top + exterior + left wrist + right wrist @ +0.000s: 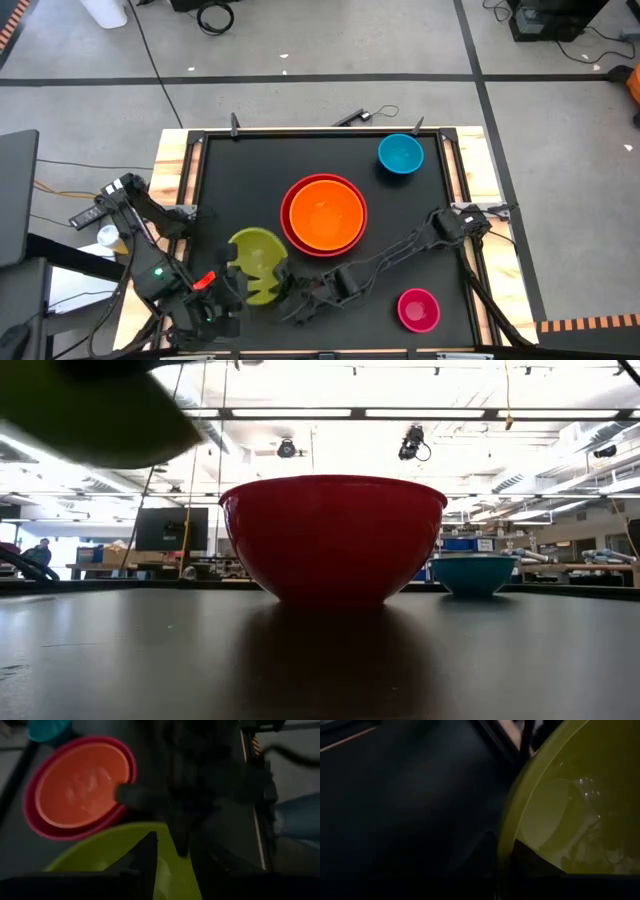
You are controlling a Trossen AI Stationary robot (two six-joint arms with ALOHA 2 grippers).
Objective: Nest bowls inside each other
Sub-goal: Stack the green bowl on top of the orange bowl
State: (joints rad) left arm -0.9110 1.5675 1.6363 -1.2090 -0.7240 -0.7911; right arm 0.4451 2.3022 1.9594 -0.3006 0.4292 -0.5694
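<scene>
The yellow-green bowl [256, 258] hangs above the table's near left part, and only my right gripper is shut on its rim. My left gripper [231, 276] is at its left side and my right gripper [291, 291] at its near right side. In the low view the bowl [90, 415] fills the upper left corner, well above the tabletop. The orange bowl [326, 214] sits nested in the red bowl [333, 535] at the table's middle. The blue bowl [400, 154] stands at the far right and the magenta bowl [418, 309] at the near right. My left gripper is open at the yellow-green bowl and does not hold it. Its two fingers are apart, with the bowl seen between them. The bowl is lifted clear of the table. My right gripper pinches the bowl's rim [509, 837] at its near right side, one finger [540, 865] inside and one outside the wall. It comes slanting down from the table's right. The bowl is clear of the table.
The right arm [400, 245] stretches across the near right part of the table, between the red bowl and the magenta bowl. A raised frame [320, 131] borders the black tabletop.
</scene>
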